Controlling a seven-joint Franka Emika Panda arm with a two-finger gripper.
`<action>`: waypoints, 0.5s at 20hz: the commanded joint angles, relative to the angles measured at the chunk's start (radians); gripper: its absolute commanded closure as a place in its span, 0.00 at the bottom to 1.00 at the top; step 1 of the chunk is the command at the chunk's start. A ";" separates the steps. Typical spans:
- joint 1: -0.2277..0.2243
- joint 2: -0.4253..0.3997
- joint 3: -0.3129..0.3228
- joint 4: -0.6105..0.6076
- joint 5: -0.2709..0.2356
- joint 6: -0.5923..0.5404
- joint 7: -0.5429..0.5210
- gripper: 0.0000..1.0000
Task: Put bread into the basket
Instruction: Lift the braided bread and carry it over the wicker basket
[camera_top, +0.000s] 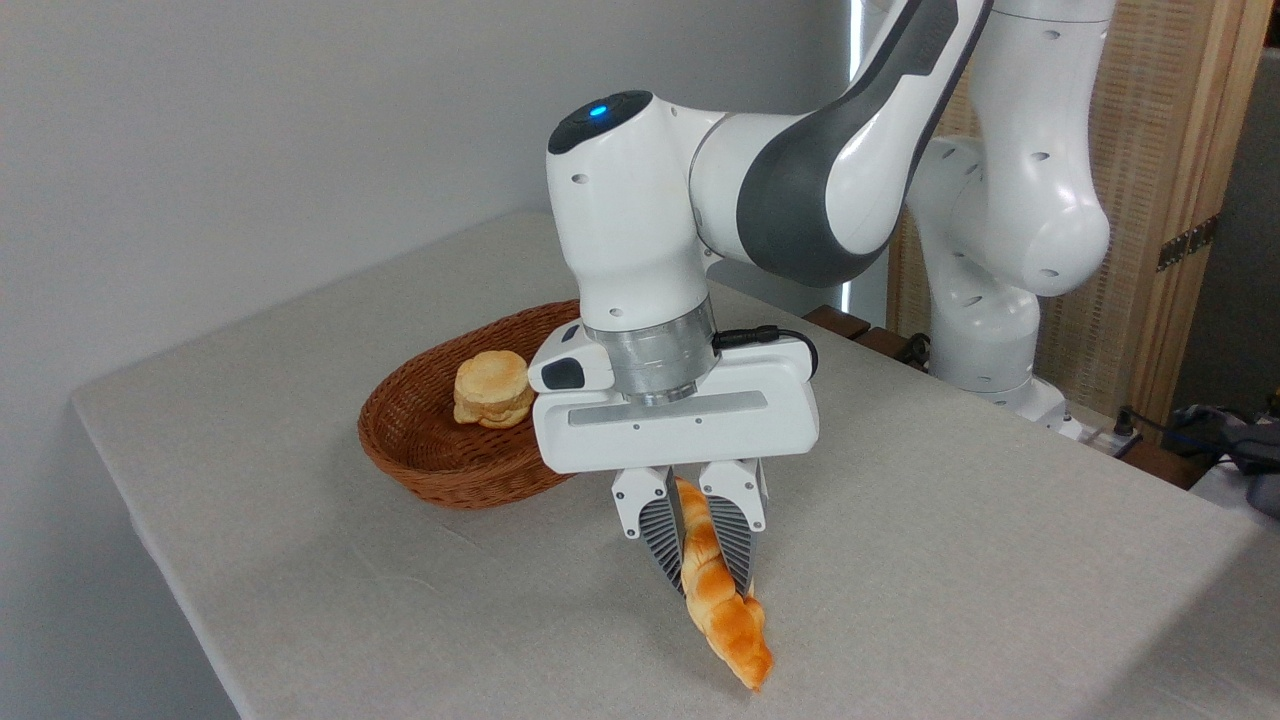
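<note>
Orange-brown and glossy, the bread (718, 590) is held between the two ribbed grey fingers (660, 535) of the claw (700, 570), which are closed narrowly against its sides. One pointed end of the loaf is seen just under the claw's white body, between the finger mounts, while its other end is seen below and to the right of the fingertips; whether that tip is touching the tabletop (950, 560) cannot be told. The basket (430, 450), woven of reddish-brown wicker, is set on the tabletop behind and to the left of the claw, its right end hidden by the claw's body. A small round pale-golden bun (492, 388) is seen inside the basket, leaned against the far wall, up and to the left of the claw. The claw is pointed downward from the white and grey arm (800, 190), which is reached in from the upper right. The tabletop is covered in pale grey cloth.
</note>
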 joint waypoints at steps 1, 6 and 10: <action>-0.011 -0.036 0.002 -0.003 0.016 -0.011 0.014 0.85; -0.014 -0.049 -0.007 0.015 0.014 -0.015 0.010 0.85; -0.014 -0.047 -0.042 0.055 -0.024 -0.015 0.007 0.81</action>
